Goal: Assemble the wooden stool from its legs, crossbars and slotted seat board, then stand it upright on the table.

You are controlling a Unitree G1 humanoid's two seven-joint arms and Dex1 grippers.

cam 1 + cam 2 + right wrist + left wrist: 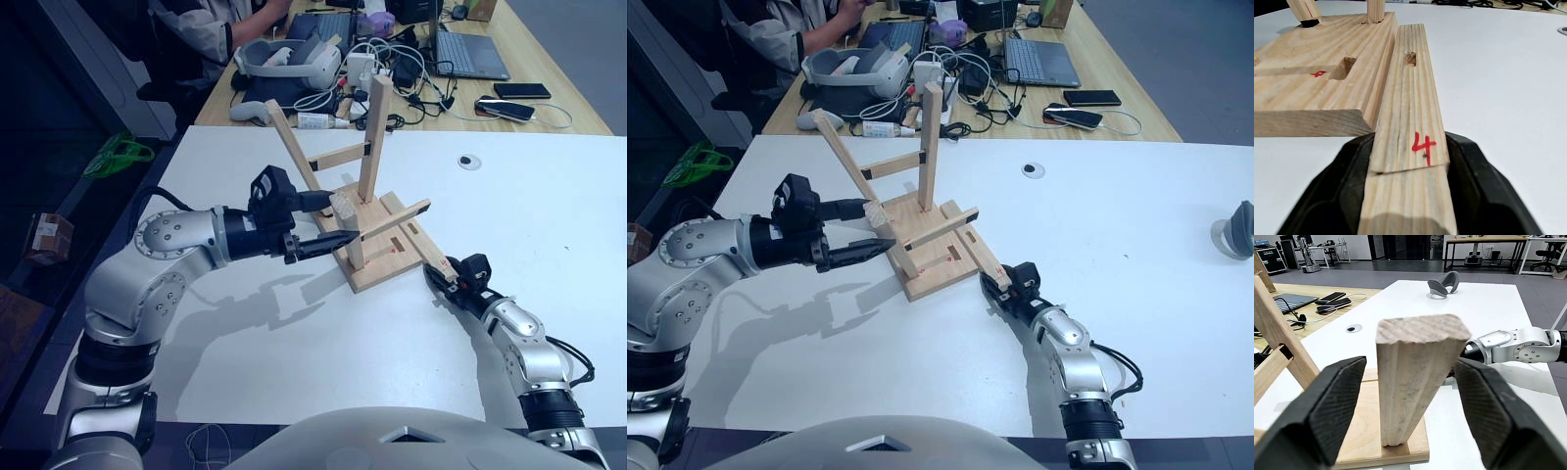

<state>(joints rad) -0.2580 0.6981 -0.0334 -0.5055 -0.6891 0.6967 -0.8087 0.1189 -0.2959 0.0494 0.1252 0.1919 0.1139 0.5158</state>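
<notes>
Centrally in the head view, the board (pixel 384 266) lies flat on the white table (pixel 549 215). Two tall legs (pixel 374 137) rise from it toward the top of the frame, joined by a crossbar (pixel 338 157). The left tool (pixel 339 220), entering from the left, stands open around a short leg (pixel 345 207) at the board's left corner. At lower right, the right tool (pixel 446 278) grips the near end of a loose leg (pixel 413 235) that lies along the board's right edge.

Left wrist view: the short leg stands upright on the board at mid-frame, with a black finger (pixel 1337 406) on each side and a gap between each finger and the wood.

Right wrist view: the loose leg, marked with a red 4, runs away from the camera, clamped between the tool's jaws. It lies just beside the board's edge, near a slot (pixel 1344 67).
</notes>
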